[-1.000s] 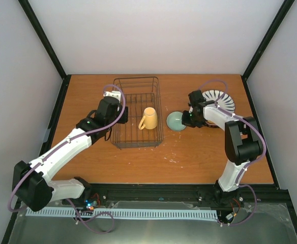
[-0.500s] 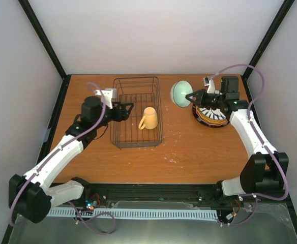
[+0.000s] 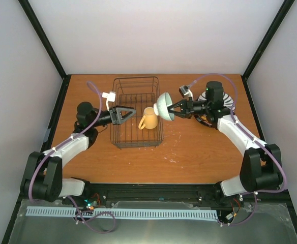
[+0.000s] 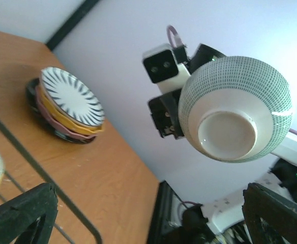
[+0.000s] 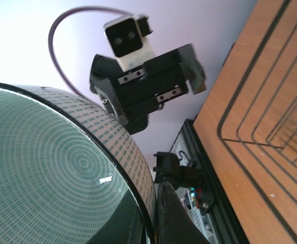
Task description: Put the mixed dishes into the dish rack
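Now the right end effector [image 3: 175, 109] is closed on the rim of the small bowl [image 3: 163, 105], tilted in the air above the dish rack's [image 3: 136, 145] right edge, near the yellow mug [image 3: 149, 118]. The left end effector [image 3: 132, 114] stands wide open opposite. This thin rim pinch may slip, dropping the bowl onto the mug.

With the 2 arms reaching in from either side, the right gripper [image 3: 172, 110] pinches the pale blue-green bowl [image 3: 163, 105] on edge above the dish rack's [image 3: 136, 86] right rim, near the yellow mug [image 3: 149, 120] inside, the left gripper [image 3: 134, 114] gapes over its left side, and the plate stack [image 3: 229, 100] sits toward the table's [image 3: 189, 152] far right corner.
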Motion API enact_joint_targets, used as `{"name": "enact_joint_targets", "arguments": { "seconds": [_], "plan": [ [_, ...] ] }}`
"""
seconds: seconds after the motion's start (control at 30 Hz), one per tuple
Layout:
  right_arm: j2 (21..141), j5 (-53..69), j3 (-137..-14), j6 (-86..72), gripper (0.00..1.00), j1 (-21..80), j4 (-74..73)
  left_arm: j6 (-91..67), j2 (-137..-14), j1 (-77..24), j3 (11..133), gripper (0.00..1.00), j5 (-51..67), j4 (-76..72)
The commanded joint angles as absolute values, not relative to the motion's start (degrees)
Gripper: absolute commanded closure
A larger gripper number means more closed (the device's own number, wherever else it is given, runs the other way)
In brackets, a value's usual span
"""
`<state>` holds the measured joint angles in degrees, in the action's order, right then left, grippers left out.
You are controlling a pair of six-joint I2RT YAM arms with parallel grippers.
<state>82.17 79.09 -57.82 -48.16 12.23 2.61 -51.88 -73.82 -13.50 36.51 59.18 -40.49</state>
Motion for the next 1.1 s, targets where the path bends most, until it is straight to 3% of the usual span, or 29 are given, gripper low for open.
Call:
{"name": "enact_joint_targets", "arguments": {
  "seconds": [0.0, 0.33, 0.5, 0.63, 0.8, 1.07],
  "plan": [
    [84.52, 82.20, -61.05, -50.78, 0.97, 16.57, 7.20, -65.60, -76.71, -13.18, 35.09, 0.00, 68.18, -63.02],
    [90.08, 79.60, -63.12, -59.67, 0.97, 22.40, 19.83, -69.39, -75.79, -13.24, 34.93, 0.01, 68.27, -68.65],
    [92.76, 78.49, -62.55, -72.07, 0.97, 24.09, 35.14, -69.02, -75.06, -13.27, 33.42, 0.04, 67.55, -68.49],
    [96.63, 77.02, -61.40, -86.16, 0.97, 25.87, 54.41, -70.36, -75.15, -13.28, 31.99, 0.08, 67.30, -70.74],
    [106.74, 73.14, -62.12, -117.65, 0.97, 27.39, 94.86, -70.40, -75.14, -13.26, 32.18, 0.08, 66.72, -71.01],
    [108.02, 73.42, -61.86, -117.57, 0.97, 28.92, 96.15, -66.65, -73.74, -13.27, 34.37, 0.10, 65.70, -64.79]
  ]
}}
